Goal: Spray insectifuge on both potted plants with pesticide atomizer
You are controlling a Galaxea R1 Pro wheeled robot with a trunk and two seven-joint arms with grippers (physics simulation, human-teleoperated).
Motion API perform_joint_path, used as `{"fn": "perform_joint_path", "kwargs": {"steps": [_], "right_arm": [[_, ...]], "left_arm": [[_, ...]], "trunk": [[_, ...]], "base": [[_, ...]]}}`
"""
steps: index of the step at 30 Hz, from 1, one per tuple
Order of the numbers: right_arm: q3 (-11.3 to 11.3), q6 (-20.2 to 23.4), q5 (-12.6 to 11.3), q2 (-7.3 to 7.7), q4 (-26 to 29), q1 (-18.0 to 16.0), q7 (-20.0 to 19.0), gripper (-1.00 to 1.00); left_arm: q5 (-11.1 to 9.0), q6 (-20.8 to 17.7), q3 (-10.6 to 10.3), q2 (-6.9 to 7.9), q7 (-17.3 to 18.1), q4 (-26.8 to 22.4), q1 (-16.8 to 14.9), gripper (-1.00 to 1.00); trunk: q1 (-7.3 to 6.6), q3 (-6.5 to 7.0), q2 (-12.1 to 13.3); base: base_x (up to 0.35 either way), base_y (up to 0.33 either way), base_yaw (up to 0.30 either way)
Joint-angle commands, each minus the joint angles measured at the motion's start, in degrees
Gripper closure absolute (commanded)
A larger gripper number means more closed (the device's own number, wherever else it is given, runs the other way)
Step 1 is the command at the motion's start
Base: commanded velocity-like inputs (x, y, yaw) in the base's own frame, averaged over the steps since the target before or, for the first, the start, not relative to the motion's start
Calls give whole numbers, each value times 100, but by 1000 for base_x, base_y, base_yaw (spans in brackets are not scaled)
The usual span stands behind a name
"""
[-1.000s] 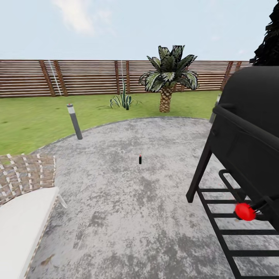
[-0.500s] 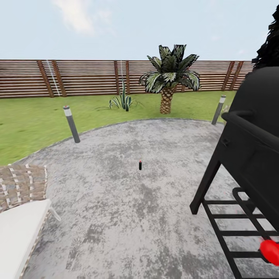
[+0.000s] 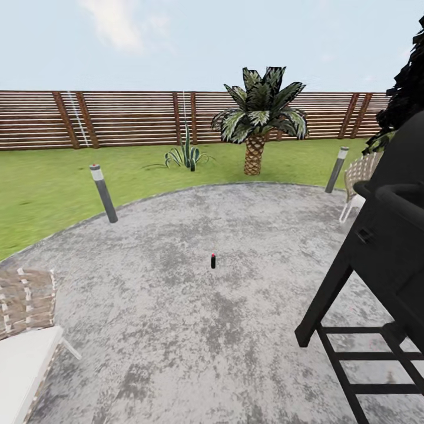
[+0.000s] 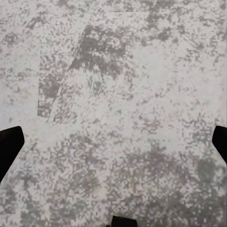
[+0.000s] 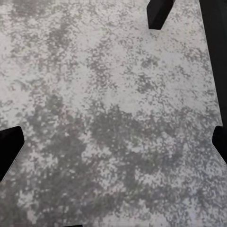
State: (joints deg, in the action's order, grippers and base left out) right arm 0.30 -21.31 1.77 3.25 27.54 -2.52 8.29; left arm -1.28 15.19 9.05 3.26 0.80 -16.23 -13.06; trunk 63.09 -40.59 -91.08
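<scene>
The pesticide atomizer (image 3: pixel 213 261), likely light and rigid, stands upright mid-patio left of the black grill (image 3: pixel 388 247); grip its slim body, with both grippers' jaws spread wide.

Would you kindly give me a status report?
Both grippers open, empty, over grey paving. Small black red-capped object stands ahead. Black grill close on right.

Garden lawn (image 3: pixel 53 182) (green, flat) beyond the grey paving, against a brown slatted fence (image 3: pixel 129 118).
</scene>
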Motion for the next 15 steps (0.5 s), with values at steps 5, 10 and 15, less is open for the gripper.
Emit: {"fn": "perform_joint_path", "kwargs": {"steps": [5,10,15], "right_arm": [[4,-13,18,0,-3,-3,24,-100],[5,-13,17,0,-3,-3,24,-100],[5,-13,16,0,-5,-3,24,-100]], "left_arm": [[-13,19,9,0,8,6,-4,-100],[-13,19,9,0,8,6,-4,-100],[-13,19,9,0,8,6,-4,-100]], "trunk": [[3,-5,-2],[3,-5,-2],[3,-5,-2]], "base": [[338,0,0],[338,0,0],[338,0,0]]}}
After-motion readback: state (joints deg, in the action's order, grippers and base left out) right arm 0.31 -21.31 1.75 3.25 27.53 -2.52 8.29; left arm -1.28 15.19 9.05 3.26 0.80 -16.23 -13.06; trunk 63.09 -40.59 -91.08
